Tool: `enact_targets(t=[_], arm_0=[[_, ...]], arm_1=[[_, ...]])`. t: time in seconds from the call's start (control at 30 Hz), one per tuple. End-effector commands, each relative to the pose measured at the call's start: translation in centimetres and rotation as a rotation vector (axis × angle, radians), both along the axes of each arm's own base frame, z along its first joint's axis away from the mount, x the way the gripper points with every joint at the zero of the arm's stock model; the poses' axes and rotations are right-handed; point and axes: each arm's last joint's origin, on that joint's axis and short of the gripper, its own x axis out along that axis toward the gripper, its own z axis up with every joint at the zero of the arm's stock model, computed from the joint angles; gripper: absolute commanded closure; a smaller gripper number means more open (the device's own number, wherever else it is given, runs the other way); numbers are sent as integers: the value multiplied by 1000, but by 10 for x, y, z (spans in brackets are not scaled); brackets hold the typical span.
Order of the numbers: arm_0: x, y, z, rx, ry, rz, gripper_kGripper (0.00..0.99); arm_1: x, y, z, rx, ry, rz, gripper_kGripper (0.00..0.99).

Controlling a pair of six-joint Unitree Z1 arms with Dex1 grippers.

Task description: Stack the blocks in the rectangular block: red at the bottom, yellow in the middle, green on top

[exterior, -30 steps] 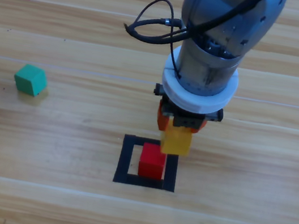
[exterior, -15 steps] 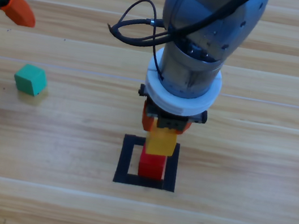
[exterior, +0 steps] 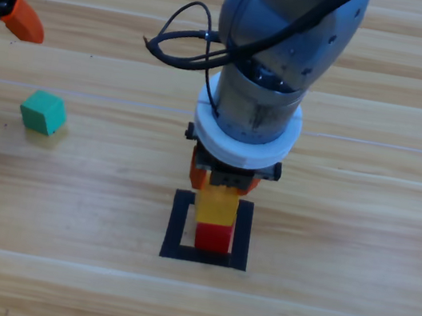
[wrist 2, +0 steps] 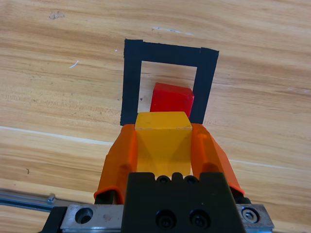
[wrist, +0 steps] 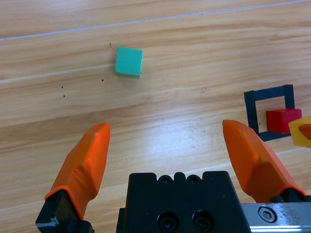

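Note:
The red cube [exterior: 214, 238] sits inside the black tape square [exterior: 176, 225]. My right gripper [exterior: 220, 188] is shut on the yellow cube [exterior: 215, 204] and holds it right over the red one; whether the two touch I cannot tell. In the right wrist view the yellow cube [wrist 2: 162, 141] sits between the orange jaws, with the red cube [wrist 2: 171, 98] and the tape square [wrist 2: 130, 82] beyond it. The green cube [exterior: 43, 112] lies alone at the left. My left gripper [exterior: 18, 12] waits open at the upper left, and its wrist view shows the green cube [wrist: 129, 61] ahead of it.
The right arm's thick grey body [exterior: 279, 64] and its black cable [exterior: 178, 39] hang over the middle of the table. Bare wood [exterior: 358, 247] surrounds the tape square.
The right gripper has carried the yellow cube leftward from the square's right edge until it stands over the red cube. The left gripper shifted slightly at the upper left.

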Motion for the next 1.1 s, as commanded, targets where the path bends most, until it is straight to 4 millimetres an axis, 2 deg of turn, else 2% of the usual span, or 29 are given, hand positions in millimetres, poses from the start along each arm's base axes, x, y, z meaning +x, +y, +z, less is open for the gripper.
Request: enact_targets(t=[0.03,0.23,1.1], arm_0=[[7,4,-9,15,24,21,0],[8,4,-12,18,29,16,0],[8,4,-25,11,21,14,1]], arm_1=[[-4,17,-46,-88,43,9,990],[-2,18,-52,-103,30,0,990],[-1,17,-48,-116,10,-9,990]])
